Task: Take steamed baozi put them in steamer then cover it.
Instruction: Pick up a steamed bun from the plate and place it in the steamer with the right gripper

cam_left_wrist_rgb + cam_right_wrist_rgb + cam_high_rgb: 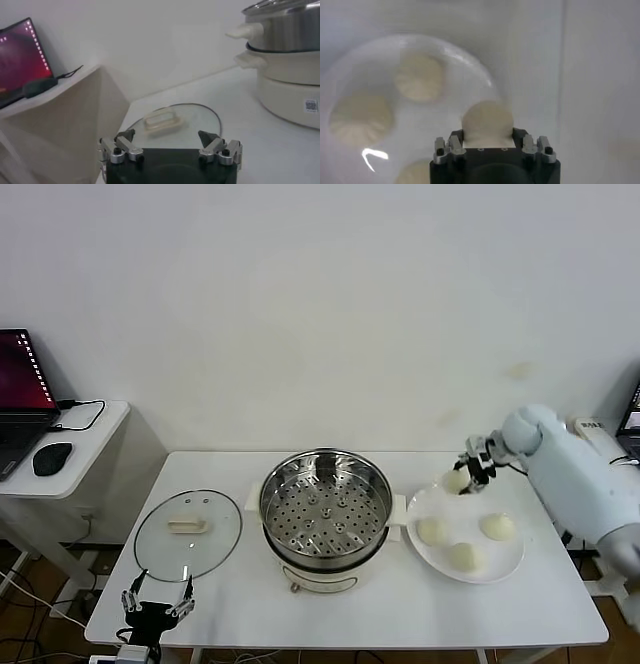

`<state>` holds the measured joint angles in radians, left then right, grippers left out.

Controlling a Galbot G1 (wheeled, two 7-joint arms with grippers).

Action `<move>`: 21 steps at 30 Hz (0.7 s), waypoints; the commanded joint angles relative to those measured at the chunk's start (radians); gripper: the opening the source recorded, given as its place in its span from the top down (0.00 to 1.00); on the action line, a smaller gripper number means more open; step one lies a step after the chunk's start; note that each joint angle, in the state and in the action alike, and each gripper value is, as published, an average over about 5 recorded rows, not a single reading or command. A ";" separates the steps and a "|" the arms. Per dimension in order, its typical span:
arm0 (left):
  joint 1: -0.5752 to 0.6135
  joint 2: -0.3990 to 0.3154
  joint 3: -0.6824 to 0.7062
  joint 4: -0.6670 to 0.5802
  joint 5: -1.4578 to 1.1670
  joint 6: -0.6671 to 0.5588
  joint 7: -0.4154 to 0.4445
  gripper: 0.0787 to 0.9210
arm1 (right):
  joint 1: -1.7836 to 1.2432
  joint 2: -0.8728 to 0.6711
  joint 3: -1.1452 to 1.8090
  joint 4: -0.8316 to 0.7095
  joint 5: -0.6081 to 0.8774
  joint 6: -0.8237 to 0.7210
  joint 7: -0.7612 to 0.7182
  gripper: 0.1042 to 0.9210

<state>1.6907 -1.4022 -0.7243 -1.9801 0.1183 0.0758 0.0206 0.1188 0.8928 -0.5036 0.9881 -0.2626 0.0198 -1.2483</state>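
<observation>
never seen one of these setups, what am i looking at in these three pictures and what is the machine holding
This is a two-armed robot at a white table. The wide picture comes from a camera on its head; the other two come from cameras on its wrists, looking past each hand.

In the middle stands a round shiny steel steamer pot with a perforated tray, empty so far. Beside it, on the robot's left, lies a round clear glass lid with a cream handle. On the right, a flat white round plate carries three small cream-white dough buns.

The right hand is shut on a fourth bun, at the plate's far edge. The left hand waits open at the table's near edge, just in front of the lid.
</observation>
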 commanded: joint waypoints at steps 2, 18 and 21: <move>0.003 0.000 -0.001 -0.011 0.004 0.002 -0.003 0.12 | 0.348 0.115 -0.290 -0.001 0.289 0.063 -0.104 0.39; 0.007 -0.001 0.005 0.021 0.063 -0.007 -0.037 0.12 | 0.353 0.378 -0.316 0.008 0.189 0.618 -0.105 0.39; 0.012 -0.002 0.003 0.027 0.067 -0.008 -0.045 0.12 | 0.347 0.398 -0.330 0.022 0.134 0.669 -0.090 0.39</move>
<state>1.7001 -1.4033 -0.7225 -1.9599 0.1736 0.0676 -0.0227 0.4194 1.1978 -0.7772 0.9779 -0.0727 0.4589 -1.3484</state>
